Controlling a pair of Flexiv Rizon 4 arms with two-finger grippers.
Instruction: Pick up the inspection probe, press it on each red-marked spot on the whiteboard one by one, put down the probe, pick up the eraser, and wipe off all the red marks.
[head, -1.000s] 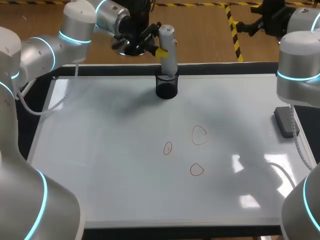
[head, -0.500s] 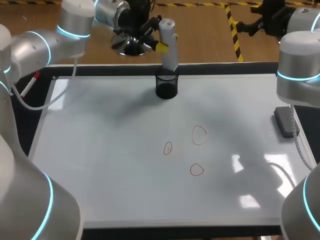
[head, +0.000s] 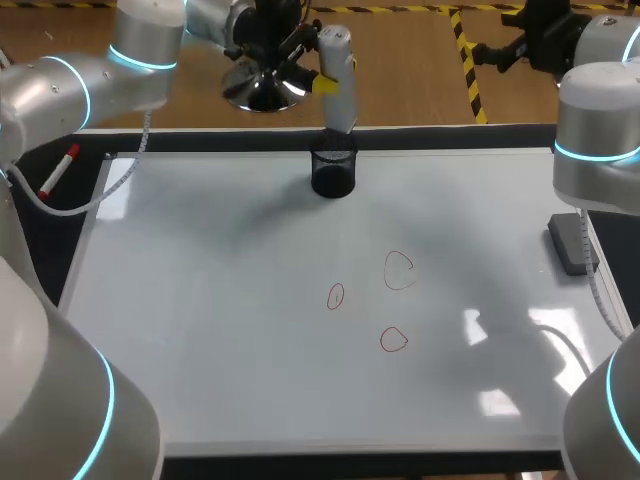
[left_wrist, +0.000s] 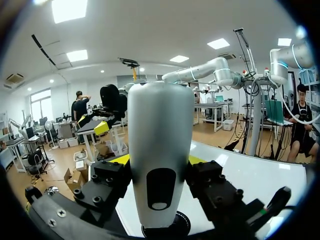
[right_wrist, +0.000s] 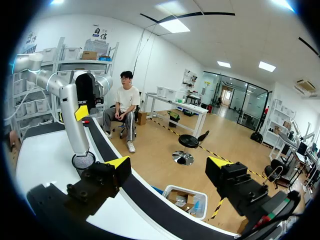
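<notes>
left gripper (left_wrist: 159, 165) clamped on the probe (head: 340, 90), tip just above the mesh holder (head: 332, 175) at the whiteboard's (head: 200, 320) far edge. to do: clear the rim, keep it upright, carry to the nearest red mark (head: 399, 270). right gripper (right_wrist: 169, 165) wide, empty.

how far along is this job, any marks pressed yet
Early. Picked up: the left gripper is shut on the probe, held above the black cup. Left: pressing the three red marks, returning the probe, then wiping; the eraser lies untouched by the whiteboard's right edge.
</notes>
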